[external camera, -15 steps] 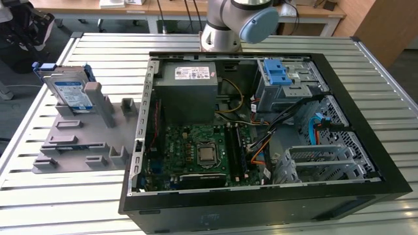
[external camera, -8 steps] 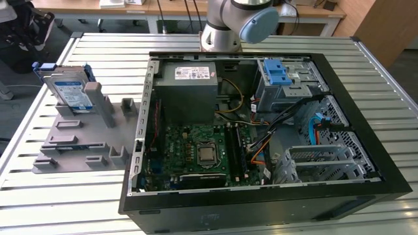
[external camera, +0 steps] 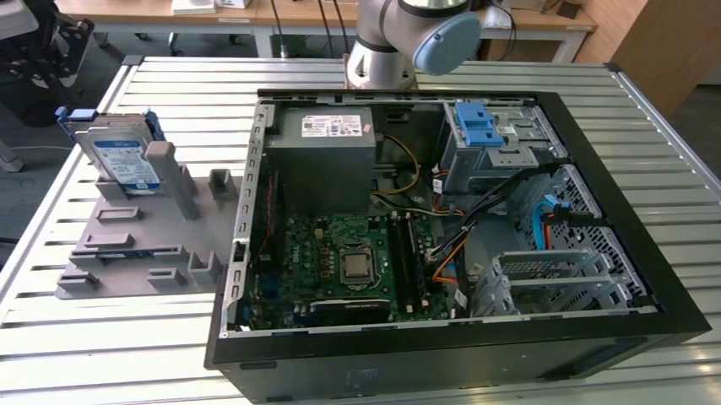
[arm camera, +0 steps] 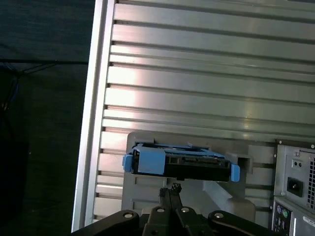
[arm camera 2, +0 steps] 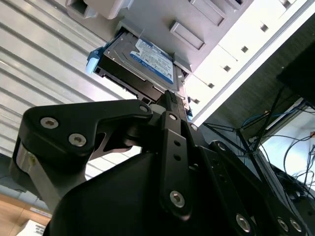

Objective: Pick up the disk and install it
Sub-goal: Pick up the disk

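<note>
The disk (external camera: pixel 121 156), silver-grey with a white-and-blue label and a blue frame, stands on edge in a grey holder (external camera: pixel 135 245) at the exterior view's left, beside the open computer case (external camera: pixel 647 278). In both wrist views the disk (arm camera 2: pixel 147 59) (arm camera: pixel 182 160) lies just beyond my gripper (arm camera: pixel 172 188) (arm camera 2: pixel 170 96). The black fingers are shut together with nothing between them. They are in line with the disk's connector edge and apart from it.
Inside the case are a grey power-supply box (external camera: pixel 327 152), a motherboard (external camera: pixel 349 261), loose cables and a metal drive cage with a blue latch (external camera: pixel 485 126). The slatted metal table (external camera: pixel 169 93) runs around the case. The arm's base (external camera: pixel 394 51) stands behind the case.
</note>
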Robot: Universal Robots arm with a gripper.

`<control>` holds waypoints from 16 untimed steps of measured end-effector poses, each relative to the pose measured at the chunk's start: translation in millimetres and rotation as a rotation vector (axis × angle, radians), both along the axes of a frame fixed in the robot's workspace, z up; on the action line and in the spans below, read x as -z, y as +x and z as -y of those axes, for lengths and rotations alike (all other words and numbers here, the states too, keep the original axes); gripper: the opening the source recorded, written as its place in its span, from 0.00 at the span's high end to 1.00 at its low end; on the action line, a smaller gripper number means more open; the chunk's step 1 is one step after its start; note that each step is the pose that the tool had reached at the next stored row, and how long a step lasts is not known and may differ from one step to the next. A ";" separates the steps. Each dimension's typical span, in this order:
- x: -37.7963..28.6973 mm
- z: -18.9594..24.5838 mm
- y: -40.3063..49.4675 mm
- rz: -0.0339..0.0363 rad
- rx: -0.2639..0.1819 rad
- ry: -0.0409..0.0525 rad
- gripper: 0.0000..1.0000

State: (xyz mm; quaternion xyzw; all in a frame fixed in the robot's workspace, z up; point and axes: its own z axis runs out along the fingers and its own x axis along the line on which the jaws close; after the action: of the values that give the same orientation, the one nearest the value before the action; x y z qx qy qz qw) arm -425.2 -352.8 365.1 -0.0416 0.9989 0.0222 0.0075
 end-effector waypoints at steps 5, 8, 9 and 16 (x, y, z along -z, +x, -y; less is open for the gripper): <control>-0.1 -0.1 -0.3 -0.0001 -0.019 0.0000 0.89; 0.0 -0.1 -0.3 -0.0001 -0.033 0.0000 0.89; 0.0 -0.1 -0.3 -0.0001 -0.036 0.0000 0.89; 0.0 -0.1 -0.3 -0.0001 -0.038 0.0000 0.89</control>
State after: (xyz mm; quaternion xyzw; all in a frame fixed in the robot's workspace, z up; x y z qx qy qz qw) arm -425.5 -352.7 365.1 -0.0605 0.9979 0.0224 0.0071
